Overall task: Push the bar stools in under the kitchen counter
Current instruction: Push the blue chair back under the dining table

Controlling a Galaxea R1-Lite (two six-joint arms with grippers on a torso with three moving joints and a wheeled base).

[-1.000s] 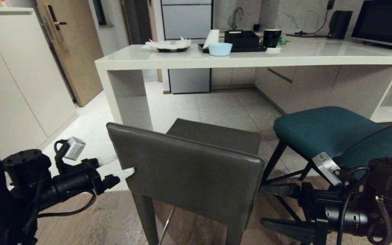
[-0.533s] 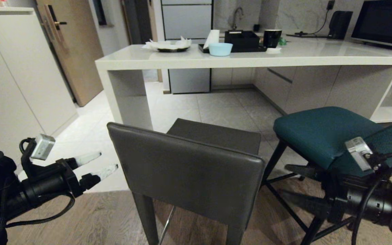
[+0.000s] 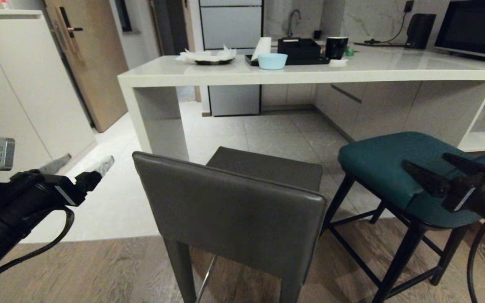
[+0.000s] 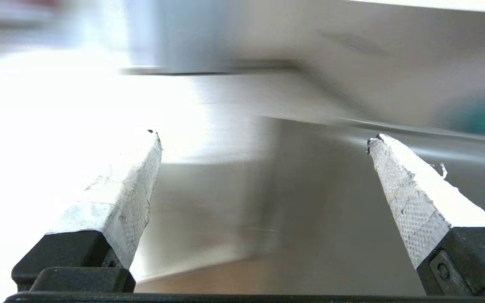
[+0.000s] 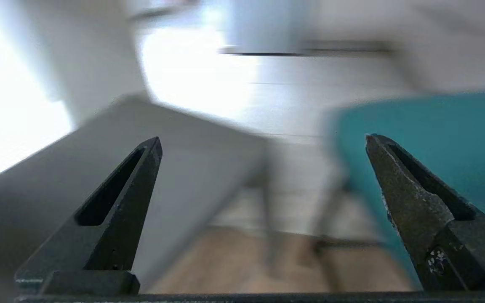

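Observation:
The dark grey bar stool (image 3: 230, 219) stands in front of me with its low back toward me, a little short of the kitchen counter (image 3: 310, 75). To its right is the teal bar stool (image 3: 398, 164), also short of the counter. My left gripper (image 3: 86, 162) hangs open to the left of the grey back, clear of it. Its wrist view shows my left gripper (image 4: 265, 136) empty, with the grey stool (image 4: 331, 189) blurred beyond. My right gripper (image 3: 427, 162) is open in front of the teal seat. In its own view my right gripper (image 5: 263, 139) frames the grey stool (image 5: 192, 160) and the teal stool (image 5: 436, 126).
On the counter stand a light blue bowl (image 3: 272, 61), a black box on a tray (image 3: 299, 48), a black mug (image 3: 337, 46) and a plate with paper (image 3: 209, 57). A microwave (image 3: 474, 27) sits far right. White cabinets (image 3: 23, 97) and a wooden door (image 3: 86, 59) line the left.
My left gripper has drawn away from the grey back's left edge, going left and up. My right gripper has risen from beside the stools' legs to seat height. Both stools have stayed put.

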